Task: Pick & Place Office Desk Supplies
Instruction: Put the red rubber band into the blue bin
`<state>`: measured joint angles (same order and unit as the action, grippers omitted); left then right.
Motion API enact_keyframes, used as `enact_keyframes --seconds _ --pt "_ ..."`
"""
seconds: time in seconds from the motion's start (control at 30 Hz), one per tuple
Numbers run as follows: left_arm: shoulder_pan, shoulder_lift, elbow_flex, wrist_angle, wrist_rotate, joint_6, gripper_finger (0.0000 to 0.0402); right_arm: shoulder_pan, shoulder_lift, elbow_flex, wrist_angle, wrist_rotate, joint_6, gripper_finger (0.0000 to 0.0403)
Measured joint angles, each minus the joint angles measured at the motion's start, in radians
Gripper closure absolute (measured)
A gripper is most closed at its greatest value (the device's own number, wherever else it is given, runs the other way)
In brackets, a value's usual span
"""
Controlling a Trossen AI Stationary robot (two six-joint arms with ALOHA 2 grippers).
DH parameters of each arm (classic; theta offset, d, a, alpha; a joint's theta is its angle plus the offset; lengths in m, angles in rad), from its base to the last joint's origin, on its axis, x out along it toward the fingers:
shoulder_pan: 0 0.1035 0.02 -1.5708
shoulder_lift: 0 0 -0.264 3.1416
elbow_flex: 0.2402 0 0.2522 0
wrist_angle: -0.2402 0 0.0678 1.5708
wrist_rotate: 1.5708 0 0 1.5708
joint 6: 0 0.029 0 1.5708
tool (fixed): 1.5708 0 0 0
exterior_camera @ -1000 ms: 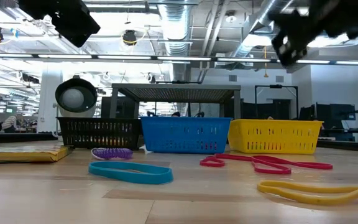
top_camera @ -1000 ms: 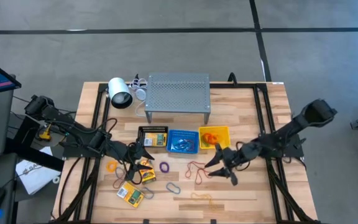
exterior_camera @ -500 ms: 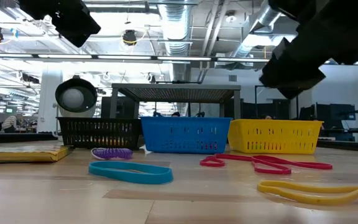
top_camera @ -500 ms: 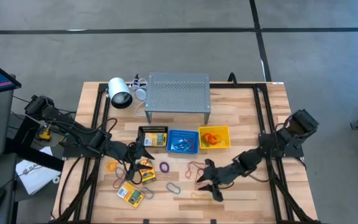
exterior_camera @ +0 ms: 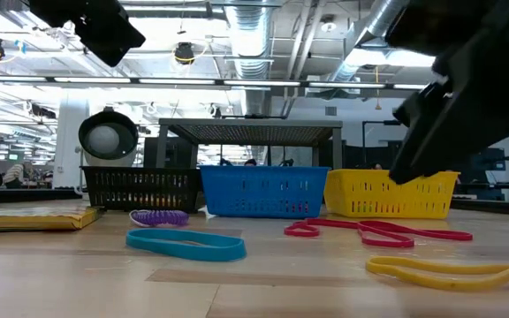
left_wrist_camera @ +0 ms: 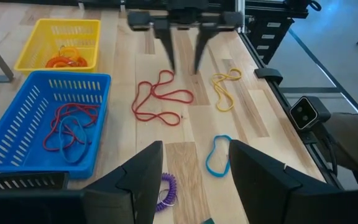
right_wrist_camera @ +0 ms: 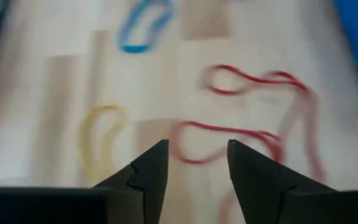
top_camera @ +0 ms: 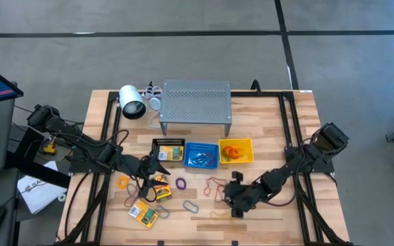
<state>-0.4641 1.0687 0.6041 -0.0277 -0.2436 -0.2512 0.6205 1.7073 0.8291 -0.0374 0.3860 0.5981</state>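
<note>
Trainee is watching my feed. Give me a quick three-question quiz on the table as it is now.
1. True or false: the yellow basket holds orange coils.
2. What lies in the blue basket? A) red bands B) a purple coil C) grey clips
3. Fill in: the right gripper hangs open, holding nothing, over a ___ band loop on the table.

Key: 1 true. 2 A, the red bands. 3 red, the red band loop.

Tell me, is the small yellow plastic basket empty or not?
Not empty. The yellow basket holds a bundle of orange spiral coils, seen from above too.
</note>
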Motion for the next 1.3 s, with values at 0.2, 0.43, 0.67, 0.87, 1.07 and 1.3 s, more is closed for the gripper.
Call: enact_keyframes --seconds 0.2,0.43,0.67,0.87,1.07,1.3 --pt "0.0 0.0 0.0 0.0 0.0 0.0 0.0221 -0.008 0.0 0.0 -0.084 0.064 0.048 0.0243" --pt "0.0 0.0 0.0 0.0 0.0 0.0 0.0221 -0.012 0.0 0.0 -0.093 0.064 0.112 0.0243" --pt "0.0 0.0 0.0 0.0 0.001 0.0 0.0221 0.027 0.006 0.0 -0.137 0.165 0.17 0.0243" --pt "0.0 0.0 0.0 0.0 0.004 0.005 0.0221 0.061 0.008 0.0 -0.152 0.23 0.214 0.0243" --pt "0.0 0.0 0.0 -0.001 0.004 0.006 0.0221 0.066 0.014 0.0 -0.161 0.244 0.25 0.0243" --pt "0.0 0.0 0.0 -0.001 0.003 0.007 0.0221 0.065 0.05 -0.001 -0.132 0.247 0.284 0.0243"
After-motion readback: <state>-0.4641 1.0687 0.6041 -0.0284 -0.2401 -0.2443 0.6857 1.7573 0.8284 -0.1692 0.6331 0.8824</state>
